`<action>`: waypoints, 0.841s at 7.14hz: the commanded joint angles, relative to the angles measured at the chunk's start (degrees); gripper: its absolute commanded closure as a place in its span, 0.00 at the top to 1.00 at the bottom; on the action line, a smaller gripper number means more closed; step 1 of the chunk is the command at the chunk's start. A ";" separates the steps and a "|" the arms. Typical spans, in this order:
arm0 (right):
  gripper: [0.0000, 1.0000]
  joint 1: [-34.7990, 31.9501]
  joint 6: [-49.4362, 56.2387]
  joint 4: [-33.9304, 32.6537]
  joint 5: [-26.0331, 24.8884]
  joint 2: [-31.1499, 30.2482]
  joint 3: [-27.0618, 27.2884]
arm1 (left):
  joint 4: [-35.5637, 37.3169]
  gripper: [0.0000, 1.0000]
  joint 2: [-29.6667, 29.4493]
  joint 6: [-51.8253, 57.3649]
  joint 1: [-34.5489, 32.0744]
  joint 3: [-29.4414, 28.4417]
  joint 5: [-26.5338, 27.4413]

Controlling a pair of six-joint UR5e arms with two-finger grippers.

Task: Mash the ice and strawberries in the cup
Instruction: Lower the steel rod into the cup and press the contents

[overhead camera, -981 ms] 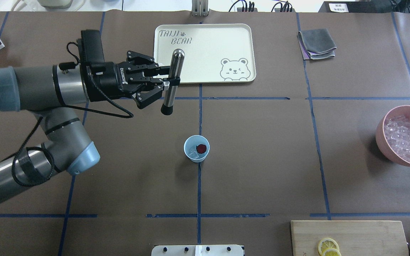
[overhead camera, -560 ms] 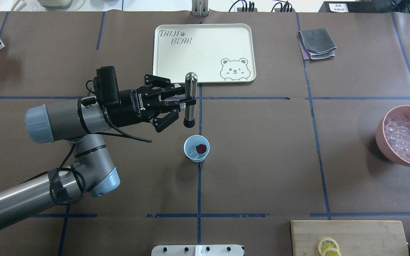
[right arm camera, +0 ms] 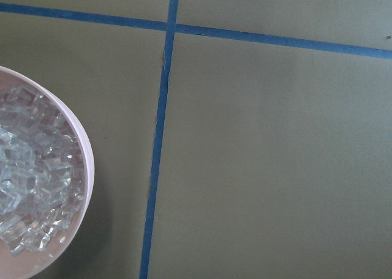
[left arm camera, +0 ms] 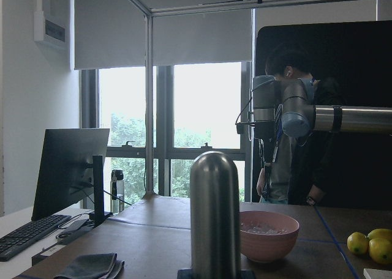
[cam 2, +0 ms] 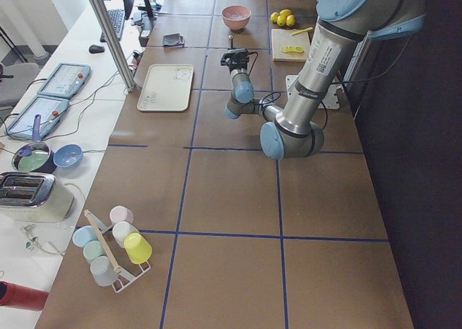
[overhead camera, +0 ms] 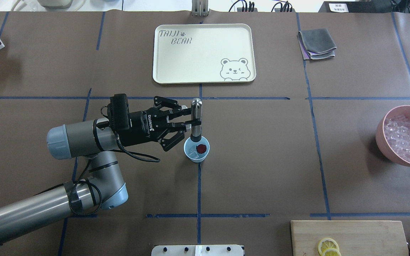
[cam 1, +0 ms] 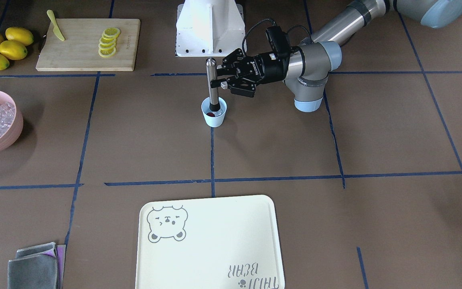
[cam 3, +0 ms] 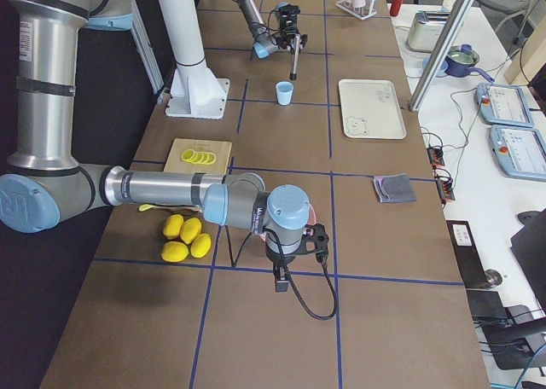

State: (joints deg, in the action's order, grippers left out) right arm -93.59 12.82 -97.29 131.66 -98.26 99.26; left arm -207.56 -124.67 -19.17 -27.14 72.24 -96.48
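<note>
At counter centre, left gripper (overhead camera: 190, 118) holds a steel pestle (overhead camera: 195, 117) upright over the cup (overhead camera: 196, 159).
Jaws pinch the pestle mid-shaft. Its black tip is at the cup's mouth, 12 o'clock side in the overhead view. Inside the cup: strawberry (overhead camera: 201, 148) at 3 o'clock, ice (overhead camera: 192, 153) at 8. Right gripper (cam 3: 280, 274) hangs over the counter near the lemons (cam 3: 186, 238); can't tell how its jaws stand.
</note>
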 commanded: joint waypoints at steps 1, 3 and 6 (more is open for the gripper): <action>1.00 0.08 0.01 0.00 0.00 0.00 0.05 | -0.13 0.00 0.75 0.10 1.04 -0.17 0.41; 1.00 -0.01 0.01 0.00 0.00 0.09 -0.12 | -0.13 0.00 1.18 0.19 2.09 -0.61 1.46; 1.00 0.08 0.01 0.00 0.00 0.00 -0.39 | -0.13 0.00 1.19 4.57 6.47 -1.40 5.32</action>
State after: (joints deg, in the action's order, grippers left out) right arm -93.56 12.83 -97.30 131.66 -98.25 98.95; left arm -207.74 -123.51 -16.51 -22.42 70.99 -92.71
